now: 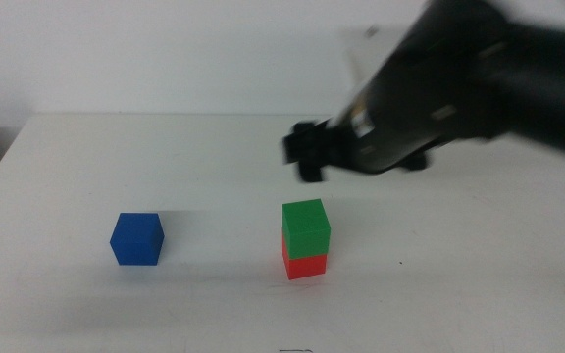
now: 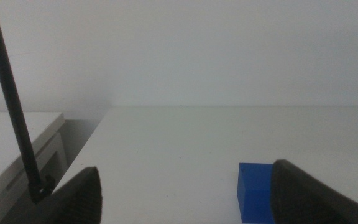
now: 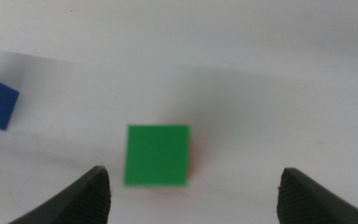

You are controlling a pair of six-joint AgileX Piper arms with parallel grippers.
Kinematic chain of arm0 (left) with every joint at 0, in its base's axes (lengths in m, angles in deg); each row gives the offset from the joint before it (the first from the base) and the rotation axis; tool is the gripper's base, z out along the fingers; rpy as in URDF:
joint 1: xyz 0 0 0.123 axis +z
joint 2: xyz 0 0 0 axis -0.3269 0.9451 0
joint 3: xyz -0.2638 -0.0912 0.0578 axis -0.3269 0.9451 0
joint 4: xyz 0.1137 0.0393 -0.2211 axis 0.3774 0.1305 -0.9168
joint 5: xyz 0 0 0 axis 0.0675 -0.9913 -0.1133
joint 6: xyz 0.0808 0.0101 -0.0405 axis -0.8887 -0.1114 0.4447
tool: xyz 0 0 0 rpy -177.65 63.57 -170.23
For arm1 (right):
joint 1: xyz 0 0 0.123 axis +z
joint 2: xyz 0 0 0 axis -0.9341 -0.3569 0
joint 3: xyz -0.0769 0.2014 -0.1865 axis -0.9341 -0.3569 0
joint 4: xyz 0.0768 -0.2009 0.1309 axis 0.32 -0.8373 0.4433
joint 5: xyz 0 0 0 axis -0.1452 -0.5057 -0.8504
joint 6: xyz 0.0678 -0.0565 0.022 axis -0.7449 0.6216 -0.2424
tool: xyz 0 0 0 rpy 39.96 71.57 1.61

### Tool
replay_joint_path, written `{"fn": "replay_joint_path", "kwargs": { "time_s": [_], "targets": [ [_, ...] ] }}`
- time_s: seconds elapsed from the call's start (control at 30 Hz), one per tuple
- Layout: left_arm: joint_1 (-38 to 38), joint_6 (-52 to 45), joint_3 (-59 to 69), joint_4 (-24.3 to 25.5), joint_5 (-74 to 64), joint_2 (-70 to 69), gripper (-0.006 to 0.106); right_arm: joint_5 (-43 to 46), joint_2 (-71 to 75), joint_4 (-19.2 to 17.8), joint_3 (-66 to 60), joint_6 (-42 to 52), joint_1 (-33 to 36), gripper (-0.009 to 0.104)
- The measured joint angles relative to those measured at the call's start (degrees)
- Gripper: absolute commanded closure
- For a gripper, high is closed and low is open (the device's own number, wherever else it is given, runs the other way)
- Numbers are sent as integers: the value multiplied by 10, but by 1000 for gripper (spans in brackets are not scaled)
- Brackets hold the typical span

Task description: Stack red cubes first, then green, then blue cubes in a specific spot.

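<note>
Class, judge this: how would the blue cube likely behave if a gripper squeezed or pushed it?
The blue cube looks solid with flat faces, so it would probably hold shape and slide, not roll. Its matte surface suggests fair grip. Resting flat on the table, it seems unlikely to tip.

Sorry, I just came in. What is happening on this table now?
The robot is stacking cubes. The green cube already sits on the red cube, a little askew. The right claw is open and empty, above and behind that stack. The blue cube lies alone on the table to the picture's left of the stack, not yet stacked. The left claw is open near the blue cube and holds nothing.
</note>
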Motion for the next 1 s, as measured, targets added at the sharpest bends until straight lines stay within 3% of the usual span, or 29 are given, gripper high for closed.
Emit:
{"fn": "replay_joint_path", "kwargs": {
  "time_s": [0.23,0.53,0.63,0.87,1.0],
  "targets": [
    [0,0,0,0,0,0,10,-156,116,1,0,107,-1,1],
    [0,0,0,0,0,0,10,-164,298,20,-117,251,-16,1],
    [0,0,0,0,0,0,10,-139,366,53,-166,303,-41,1],
    [0,0,0,0,0,0,10,-79,479,192,-245,445,-55,1],
    [0,0,0,0,0,0,10,-69,498,205,-257,463,-55,1]
  ]
}}
